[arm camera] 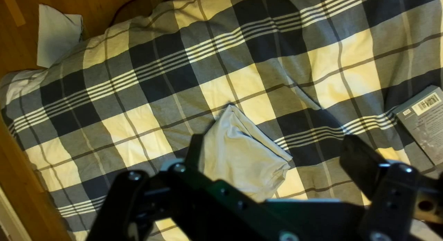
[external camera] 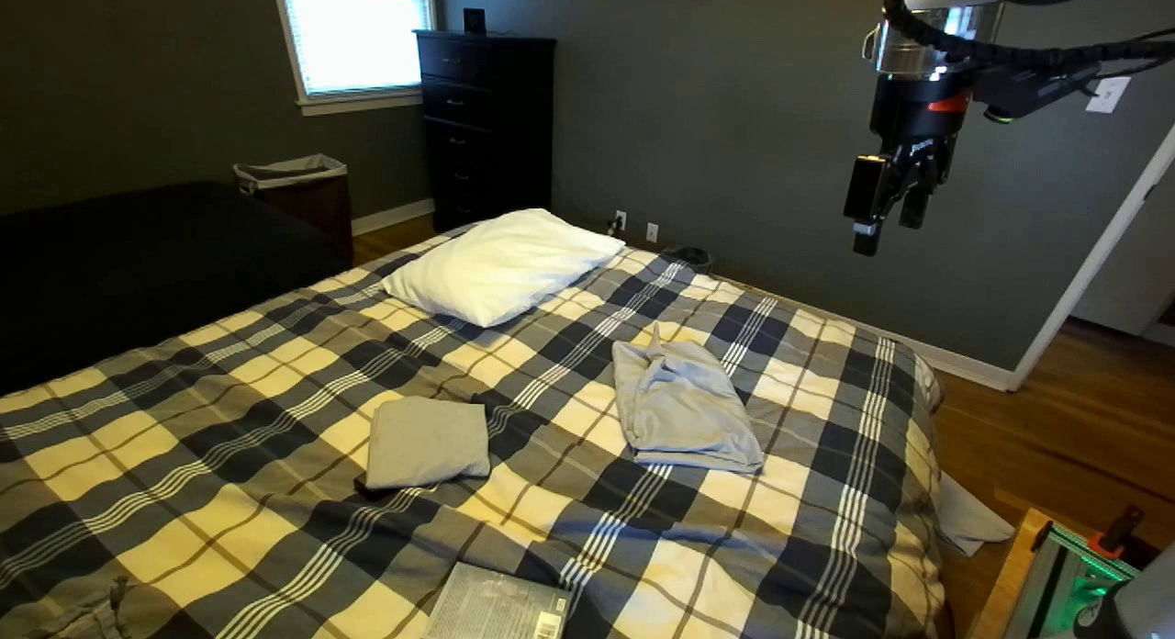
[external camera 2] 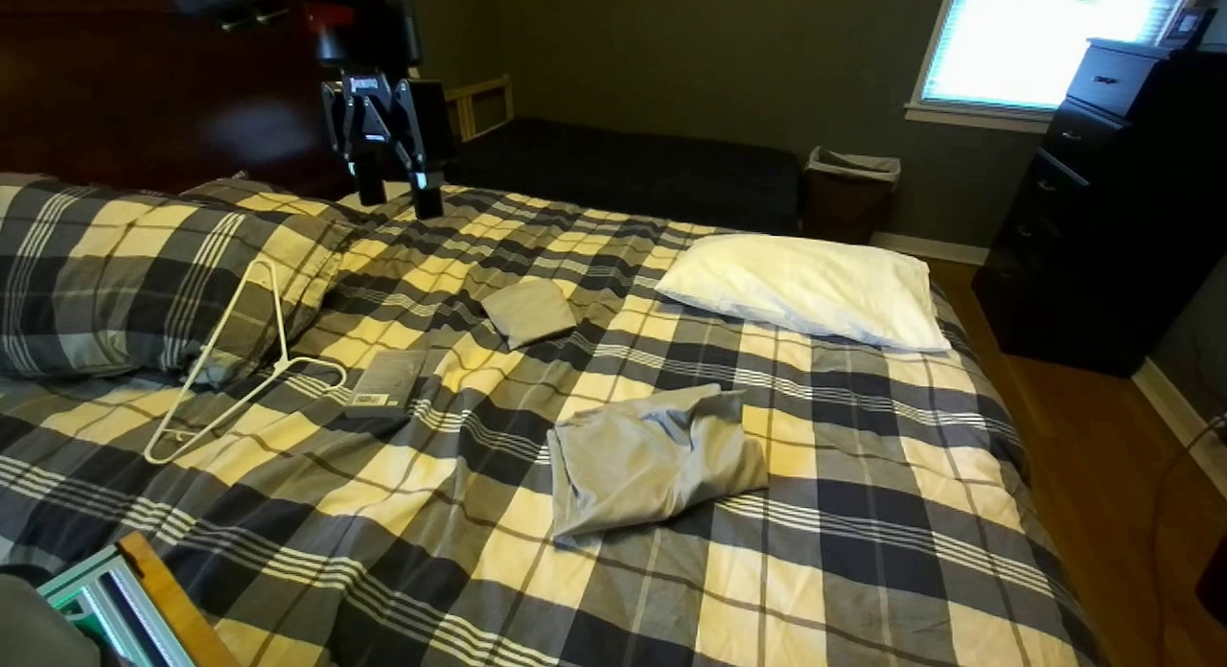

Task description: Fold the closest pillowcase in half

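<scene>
The hand hangs in mid-air at the upper right of an exterior view, its fingers spread wide and nothing held between them. In the wrist view it fills the bottom of the frame, and beyond it, just below the centre, lies the pillowcase, light grey and rumpled, its lower part and left edge partly covered by the hand. Layers of cloth show along its right-hand edge there. In both exterior views the pillowcase rests on the plaid surface, well below the hand and apart from it.

At the right edge of the wrist view lies a grey item with a barcode label; whether book or box I cannot tell. A pale cloth shows at the upper left, beside the surface and against the wooden floor. In an exterior view a smaller folded cloth lies left of the pillowcase, and a plump white pillow lies toward the upper middle. A white hanger lies at the left of an exterior view, its top corner overlapping a plaid pillow. Farther back in an exterior view, a black chest of drawers stands right of a bright window.
</scene>
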`<state>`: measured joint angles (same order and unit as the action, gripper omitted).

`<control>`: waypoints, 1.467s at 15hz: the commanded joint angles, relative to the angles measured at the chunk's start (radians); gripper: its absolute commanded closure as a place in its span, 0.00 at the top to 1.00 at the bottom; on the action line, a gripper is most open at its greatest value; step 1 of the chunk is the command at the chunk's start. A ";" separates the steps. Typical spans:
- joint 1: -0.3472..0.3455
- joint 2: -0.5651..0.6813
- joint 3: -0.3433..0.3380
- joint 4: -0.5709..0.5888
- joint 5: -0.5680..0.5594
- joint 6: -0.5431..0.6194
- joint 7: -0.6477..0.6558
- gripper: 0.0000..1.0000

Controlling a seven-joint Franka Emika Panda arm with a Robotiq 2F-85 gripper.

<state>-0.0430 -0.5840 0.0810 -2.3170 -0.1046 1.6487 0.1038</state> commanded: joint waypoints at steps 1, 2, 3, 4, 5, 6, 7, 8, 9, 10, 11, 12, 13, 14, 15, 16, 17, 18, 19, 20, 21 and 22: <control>0.016 0.002 -0.012 0.003 -0.006 -0.004 0.007 1.00; 0.016 0.002 -0.012 0.003 -0.006 -0.004 0.007 1.00; 0.020 -0.011 0.005 -0.030 -0.026 0.025 0.015 1.00; 0.026 -0.016 0.012 -0.051 -0.026 0.036 0.020 1.00; 0.033 -0.021 0.020 -0.081 -0.026 0.054 0.026 1.00; 0.041 -0.020 0.025 -0.110 -0.020 0.077 0.027 1.00; 0.045 -0.014 0.035 -0.138 -0.030 0.099 0.030 1.00; 0.052 -0.002 0.038 -0.165 -0.030 0.121 0.024 1.00; 0.053 0.014 0.046 -0.190 -0.054 0.141 0.018 1.00; 0.056 0.024 0.049 -0.214 -0.083 0.169 -0.004 1.00; 0.058 0.036 0.047 -0.235 -0.114 0.196 -0.023 1.00; 0.063 0.047 0.034 -0.261 -0.145 0.253 -0.058 1.00; 0.060 0.068 0.023 -0.281 -0.181 0.317 -0.086 1.00; 0.043 0.113 -0.002 -0.279 -0.209 0.379 -0.110 1.00; 0.033 0.144 -0.033 -0.262 -0.213 0.394 -0.154 1.00; 0.055 0.082 0.007 -0.273 -0.182 0.342 -0.083 1.00; 0.047 0.106 -0.013 -0.274 -0.193 0.368 -0.109 1.00; 0.041 0.125 -0.028 -0.271 -0.197 0.380 -0.128 1.00; 0.037 0.137 -0.037 -0.268 -0.199 0.386 -0.138 1.00; 0.036 0.143 -0.039 -0.265 -0.199 0.386 -0.142 1.00; 0.037 0.143 -0.038 -0.264 -0.199 0.386 -0.143 1.00; 0.046 0.174 -0.048 -0.250 -0.177 0.388 -0.171 1.00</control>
<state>-0.0120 -0.4411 0.0489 -2.5811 -0.3017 2.0375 -0.0408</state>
